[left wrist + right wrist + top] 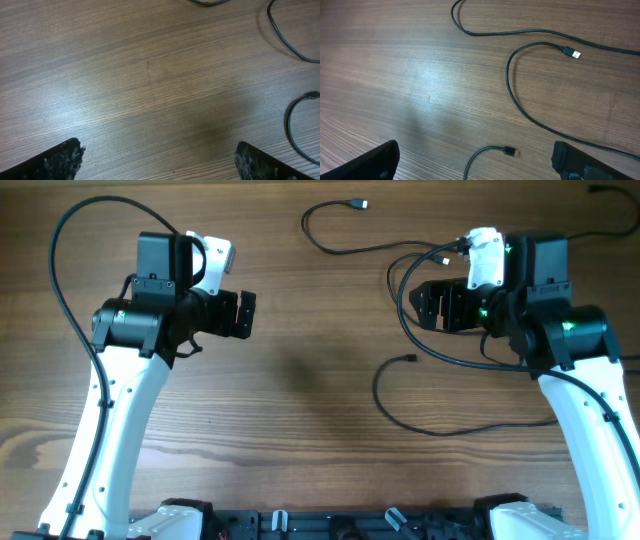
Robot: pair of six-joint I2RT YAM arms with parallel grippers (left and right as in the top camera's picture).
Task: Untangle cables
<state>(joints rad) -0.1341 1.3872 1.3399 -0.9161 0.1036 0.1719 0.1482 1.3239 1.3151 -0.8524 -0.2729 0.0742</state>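
Observation:
Three thin black cables lie on the wooden table. One (325,246) curves along the far side and ends in a plug (362,204). A second (401,310) loops around under my right gripper. A third (380,395) has its plug (412,359) in front of that gripper. My right gripper (425,305) is open and empty above them. Its wrist view (476,150) shows a small plug (511,151) between the fingers on the table below, a silver USB plug (575,54), and another cable (470,32). My left gripper (245,313) is open and empty over bare wood (157,150).
In the left wrist view, cable stretches (285,40) and a plug (312,95) lie at the right edge. Another black cord (615,195) sits at the far right corner. The robot bases (340,522) line the front edge.

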